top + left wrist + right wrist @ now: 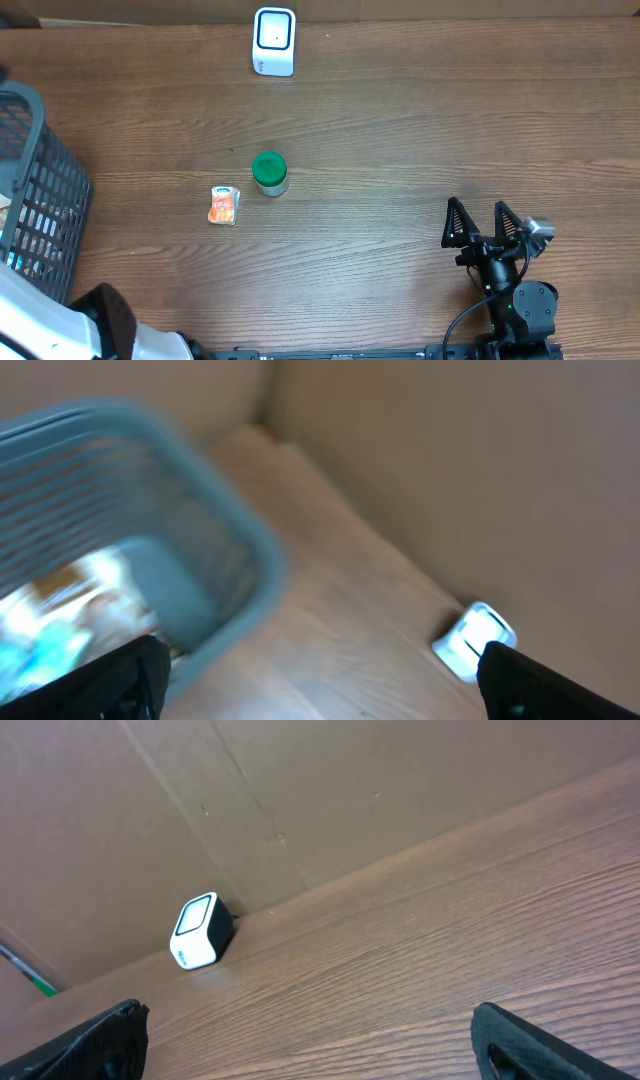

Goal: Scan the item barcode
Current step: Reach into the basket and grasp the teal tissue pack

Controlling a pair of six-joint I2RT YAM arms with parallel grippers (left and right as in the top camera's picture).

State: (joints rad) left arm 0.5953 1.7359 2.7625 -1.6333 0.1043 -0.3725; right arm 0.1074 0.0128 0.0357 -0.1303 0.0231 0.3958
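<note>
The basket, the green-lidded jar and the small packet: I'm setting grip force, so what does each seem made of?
Basket: probably moulded plastic, matte grey-blue, judging by its even lattice walls.
Green-lidded jar: the lid looks like smooth plastic. The pale body could be plastic or glass, which is unclear from above.
Small packet: apparently thin printed film or foil, lying flat, with colourful print.

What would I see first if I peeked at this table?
A jar with a bright green lid stands out in the middle of the brown table, with a small orange packet lying just to its left, not touching it. A white scanner sits at the far edge. A blue mesh basket stands at the left edge.
</note>
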